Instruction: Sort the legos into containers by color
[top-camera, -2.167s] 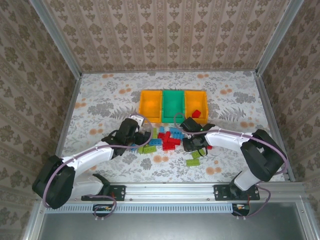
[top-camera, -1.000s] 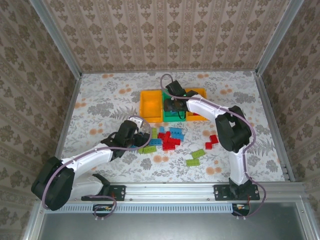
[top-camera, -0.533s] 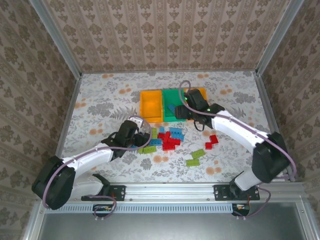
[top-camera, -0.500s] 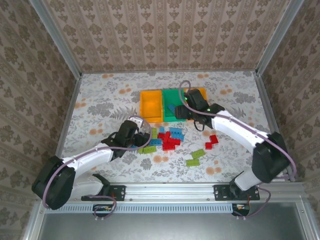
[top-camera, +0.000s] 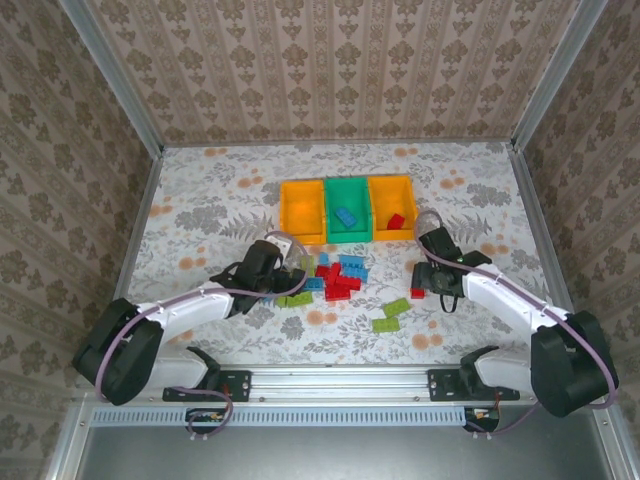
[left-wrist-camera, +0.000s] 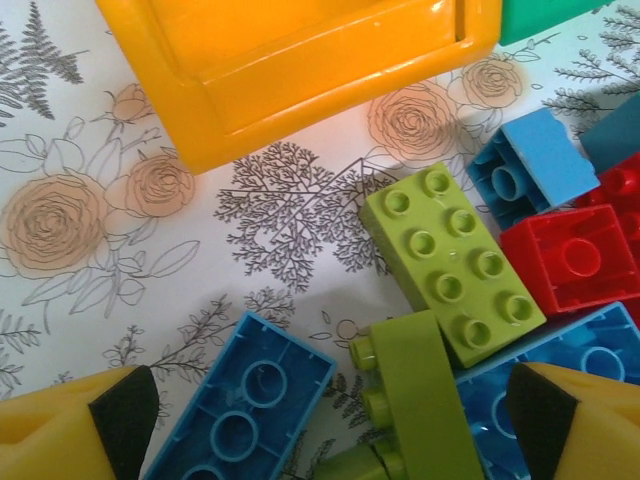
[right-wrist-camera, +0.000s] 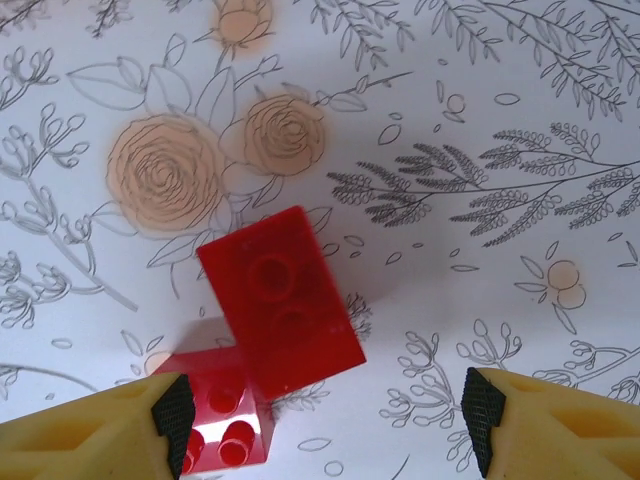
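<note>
floral tablecloth (top-camera: 220, 200) under glossy studded red, blue, lime legos (top-camera: 335, 278)

Floral table (top-camera: 200, 200): three containers (top-camera: 300, 212) at back, legos (top-camera: 340, 285) scattered nearer.

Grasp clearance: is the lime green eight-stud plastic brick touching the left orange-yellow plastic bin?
Apart. Left wrist view: bare flowered cloth separates the lime green eight-stud plastic brick from the left orange-yellow plastic bin.
</note>
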